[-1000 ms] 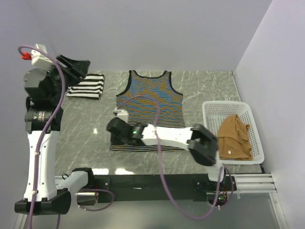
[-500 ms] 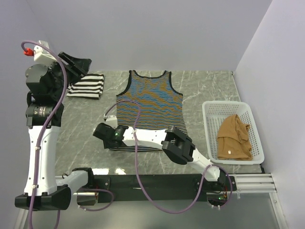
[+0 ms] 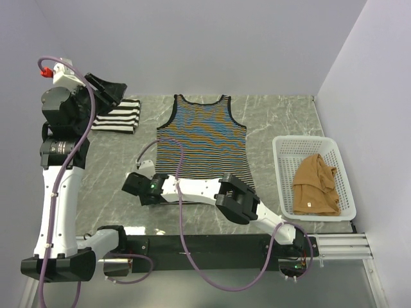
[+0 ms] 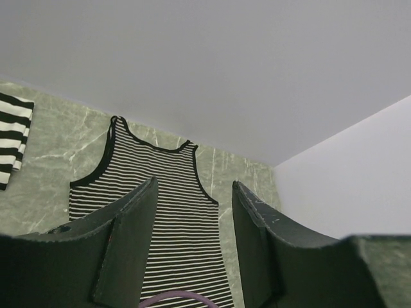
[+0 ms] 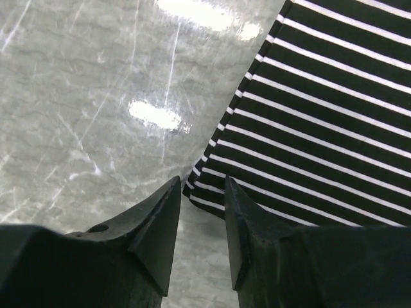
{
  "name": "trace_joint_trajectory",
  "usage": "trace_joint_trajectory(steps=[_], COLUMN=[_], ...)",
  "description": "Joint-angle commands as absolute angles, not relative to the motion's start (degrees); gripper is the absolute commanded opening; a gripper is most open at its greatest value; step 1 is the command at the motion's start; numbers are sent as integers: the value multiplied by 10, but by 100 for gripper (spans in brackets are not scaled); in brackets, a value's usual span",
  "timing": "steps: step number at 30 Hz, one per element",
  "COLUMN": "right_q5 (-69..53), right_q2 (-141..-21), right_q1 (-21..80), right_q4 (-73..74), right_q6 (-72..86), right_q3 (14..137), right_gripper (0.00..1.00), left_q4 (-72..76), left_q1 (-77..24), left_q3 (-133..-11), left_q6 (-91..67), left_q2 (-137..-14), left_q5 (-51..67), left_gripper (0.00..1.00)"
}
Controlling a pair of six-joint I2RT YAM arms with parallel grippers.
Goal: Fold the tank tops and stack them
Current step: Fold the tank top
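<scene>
Hovering at the flat thin-striped top's [image 3: 202, 138] near-left hem, the right gripper [image 5: 202, 186] keeps jaws parted, empty; the left gripper [image 4: 192, 186] likewise. The wide-striped top [image 3: 119, 115] lies folded at the table's [image 3: 282, 115] far-left corner; the tan top [image 3: 314, 183] sits unfolded in the basket [image 3: 282, 144].

Your left gripper [image 4: 194, 186] hangs high at far left, jaws apart and empty — your right gripper [image 5: 201, 183] reaches low, jaws narrowly parted.
</scene>
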State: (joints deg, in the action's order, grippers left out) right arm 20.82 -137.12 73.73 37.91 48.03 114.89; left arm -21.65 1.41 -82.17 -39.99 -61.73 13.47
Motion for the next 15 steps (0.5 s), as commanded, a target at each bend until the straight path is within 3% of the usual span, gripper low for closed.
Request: trace_joint_trajectory(steps=[1,5,8,9,11,15], right_q5=[227,223,216,208,201,163], right_q2=[-1395,-1415,-1416,-1413,-1391,-1294], right_q1=[744,744,745,745,744,745], right_q4=[390,410,409,407,396,311], right_q6=[465,455,452,452,452,443], right_q3=[1161,1180,1169,1163,1126,979], right_gripper=[39,35,22,11,0,0], left_q4=[-187,-185,-185,-185,-183,-184], left_q1=[17,18,18,19,20,21], left_q3=[-813,-805,-796,-793,-782,-755], left_q6=[-394,-393,-391,-391,-392,-401], left_q2=[-620,-622,-623,-625,-629,-648], left_q5=[147,145,135,132,123,105], left_gripper=[55,54,54,54,53,51])
